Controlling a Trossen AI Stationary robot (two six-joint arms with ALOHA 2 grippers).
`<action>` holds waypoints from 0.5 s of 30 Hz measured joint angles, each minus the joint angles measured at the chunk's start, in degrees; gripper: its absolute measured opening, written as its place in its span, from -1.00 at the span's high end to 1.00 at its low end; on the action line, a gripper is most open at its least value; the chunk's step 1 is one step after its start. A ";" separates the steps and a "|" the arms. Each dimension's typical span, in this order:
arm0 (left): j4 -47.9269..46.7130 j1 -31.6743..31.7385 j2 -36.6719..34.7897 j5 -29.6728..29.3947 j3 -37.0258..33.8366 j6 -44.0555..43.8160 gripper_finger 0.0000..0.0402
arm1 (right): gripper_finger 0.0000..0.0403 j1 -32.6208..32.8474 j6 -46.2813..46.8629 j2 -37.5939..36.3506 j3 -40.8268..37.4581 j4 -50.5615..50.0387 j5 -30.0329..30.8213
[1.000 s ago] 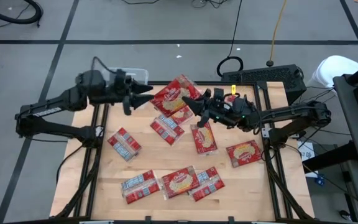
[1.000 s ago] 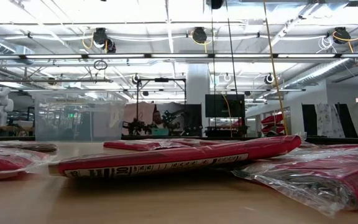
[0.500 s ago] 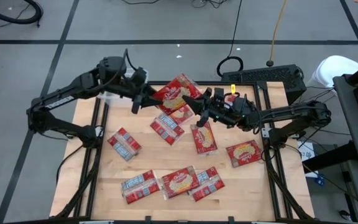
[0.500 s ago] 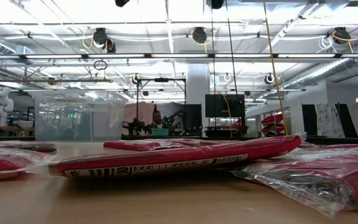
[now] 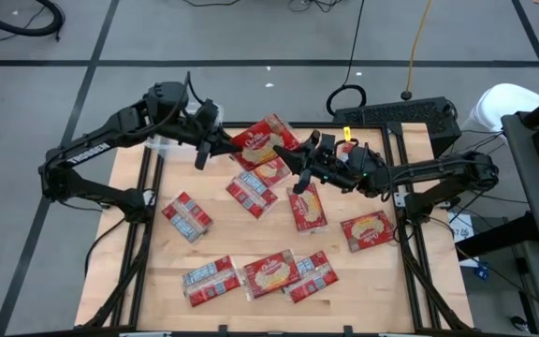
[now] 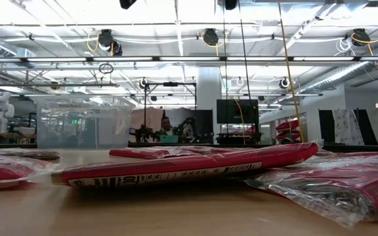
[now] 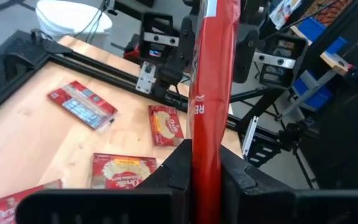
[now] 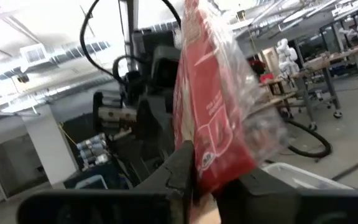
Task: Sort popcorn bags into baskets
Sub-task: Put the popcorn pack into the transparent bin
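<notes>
One popcorn bag, red with a yellow picture facing up, hangs in the air over the table's far middle between both grippers. My left gripper is shut on its left edge and my right gripper on its near right corner. In the left wrist view the bag shows edge-on. The clear basket stands at the far left corner, mostly hidden under my left arm. Several other popcorn bags lie flat on the wooden table. My left gripper pinches the bag's left edge between its two fingers, one on each face. The fingers come level from the table's left. The bag is lifted clear of the table. My right gripper has the bag's near right corner between its two fingers, coming from the table's right, roughly level. The bag stands out beyond the fingers, clear of the table.
Loose bags lie at the left, the centre, the right and in a row along the near edge. A black case sits beyond the far right corner. Bare wood shows between the bags.
My left gripper has gone toward the table's right edge, up to the held bag, and has shut on its left edge. My right gripper and the bag have stayed where they were, above the table.
</notes>
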 joint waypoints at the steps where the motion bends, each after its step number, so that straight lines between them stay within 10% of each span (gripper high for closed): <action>1: -0.24 0.36 -0.44 -0.02 0.00 0.42 0.78 | 0.72 0.00 0.00 -0.25 0.00 -0.94 0.01; 15: -10.85 10.93 -4.97 -3.06 1.71 9.81 0.82 | 0.16 -3.31 5.25 -10.66 0.00 -36.09 1.76</action>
